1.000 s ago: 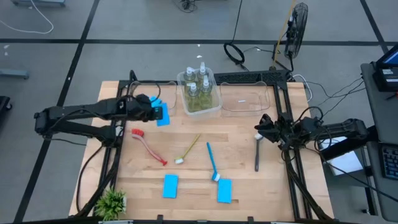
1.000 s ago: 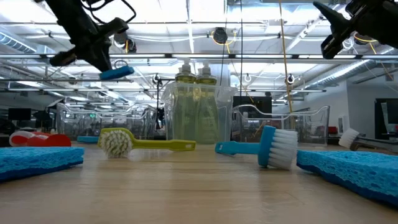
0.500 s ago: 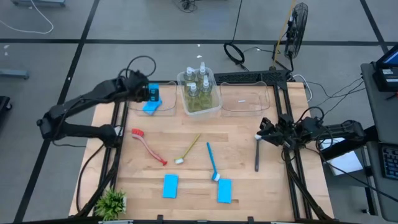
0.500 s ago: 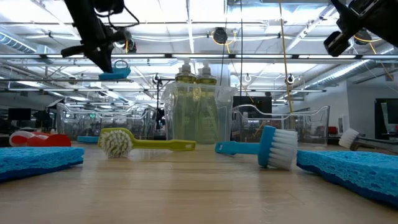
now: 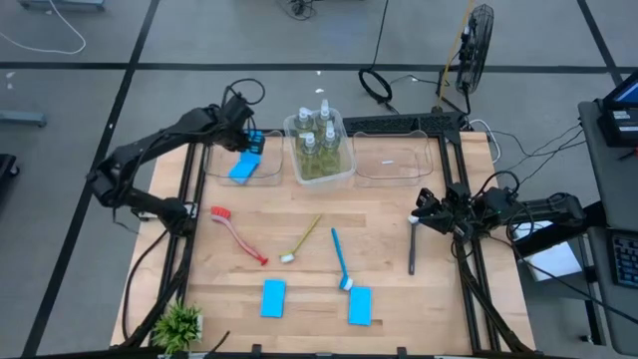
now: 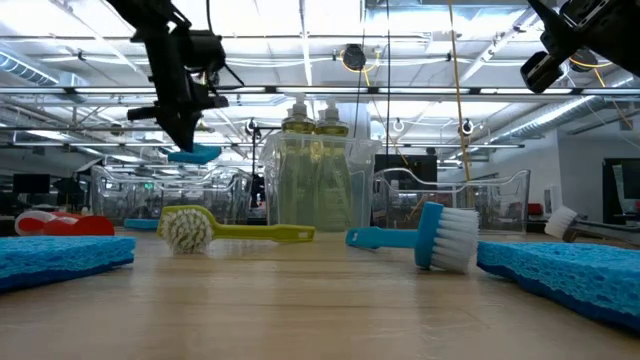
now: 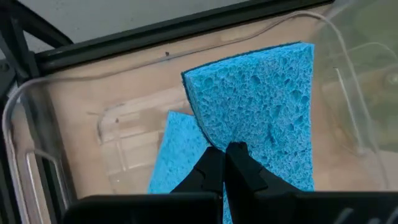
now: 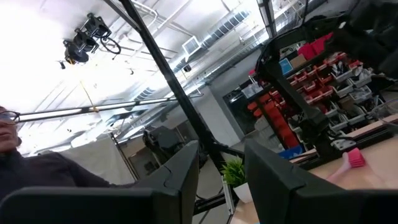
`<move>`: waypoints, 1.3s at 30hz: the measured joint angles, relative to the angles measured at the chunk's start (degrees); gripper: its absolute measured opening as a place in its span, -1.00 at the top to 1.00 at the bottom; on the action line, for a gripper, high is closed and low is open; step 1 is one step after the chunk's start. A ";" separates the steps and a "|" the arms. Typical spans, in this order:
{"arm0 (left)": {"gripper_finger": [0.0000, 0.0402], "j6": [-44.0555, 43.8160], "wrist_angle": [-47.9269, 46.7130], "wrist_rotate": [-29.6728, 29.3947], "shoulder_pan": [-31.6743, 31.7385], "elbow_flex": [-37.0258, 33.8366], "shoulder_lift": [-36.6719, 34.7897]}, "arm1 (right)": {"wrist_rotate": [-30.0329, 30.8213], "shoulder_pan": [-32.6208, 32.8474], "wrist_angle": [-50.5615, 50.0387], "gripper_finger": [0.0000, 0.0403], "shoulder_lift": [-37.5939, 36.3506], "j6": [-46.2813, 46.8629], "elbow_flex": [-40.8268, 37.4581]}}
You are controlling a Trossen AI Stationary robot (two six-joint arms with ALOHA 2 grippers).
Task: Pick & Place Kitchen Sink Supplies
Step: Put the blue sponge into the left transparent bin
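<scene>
My left gripper point(image 5: 249, 141) is over the left clear bin point(image 5: 215, 166), shut on a blue sponge point(image 7: 261, 99). A second blue sponge point(image 7: 177, 155) lies flat on that bin's floor. Pump bottles point(image 5: 319, 142) stand in the middle bin. My right gripper point(image 5: 423, 210) is open, up near the table's right edge, above the end of the dark grey brush point(image 5: 412, 249). The red brush point(image 5: 237, 234), yellow-green brush point(image 5: 302, 239), blue brush point(image 5: 340, 259) and two more sponges point(image 5: 273, 297) point(image 5: 360, 305) lie flat on the table. My left gripper pinches the blue sponge between its two fingers at one edge point(image 7: 249, 146). The fingers come from above, pointing down. The sponge point(image 6: 195, 155) hangs below them, lifted clear of the table. Whether its far end touches the sponge on the bin floor, I cannot tell.
A third clear bin point(image 5: 394, 160) stands to the right of the bottle bin along the far edge. A small potted plant point(image 5: 179, 324) sits at the near left corner. Bare wood shows between the brushes and the bins.
My left gripper has carried the blue sponge from the table's left part toward the far edge, over the left bin. It has tipped to point down and lowered the sponge toward the bin.
</scene>
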 joint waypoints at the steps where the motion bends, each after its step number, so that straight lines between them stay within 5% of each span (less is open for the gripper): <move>1: 1.00 0.41 0.44 0.00 0.16 0.00 0.69 | 0.05 0.00 0.00 0.43 0.00 0.00 0.00; 22: 1.00 3.47 3.29 3.37 0.24 0.00 13.56 | 0.44 0.00 0.00 0.43 0.02 0.00 -0.01; 39: 0.85 2.28 4.51 4.18 0.46 -0.02 14.97 | 0.27 0.00 0.00 0.43 0.02 1.04 -0.02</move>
